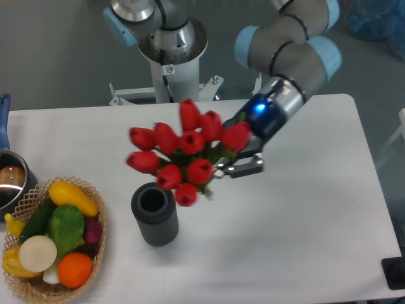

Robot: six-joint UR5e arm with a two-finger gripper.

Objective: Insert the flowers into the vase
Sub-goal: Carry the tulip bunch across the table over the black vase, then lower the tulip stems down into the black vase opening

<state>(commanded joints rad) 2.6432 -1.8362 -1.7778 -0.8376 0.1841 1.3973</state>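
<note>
The flowers (183, 152), a bunch of red tulips with green stems, hang in the air above the table with the blooms pointing left. My gripper (233, 163) is shut on the stems at the bunch's right end; the stems are mostly hidden behind the blooms and fingers. The vase (154, 213), a short dark grey ribbed cylinder, stands upright on the table just below and left of the lowest bloom, its round mouth open and empty. The blooms do not touch the vase.
A wicker basket (98, 244) of colourful vegetables sits at the front left. A metal pot (11, 183) with a blue handle is at the left edge. The arm's base column (169, 63) stands behind the table.
</note>
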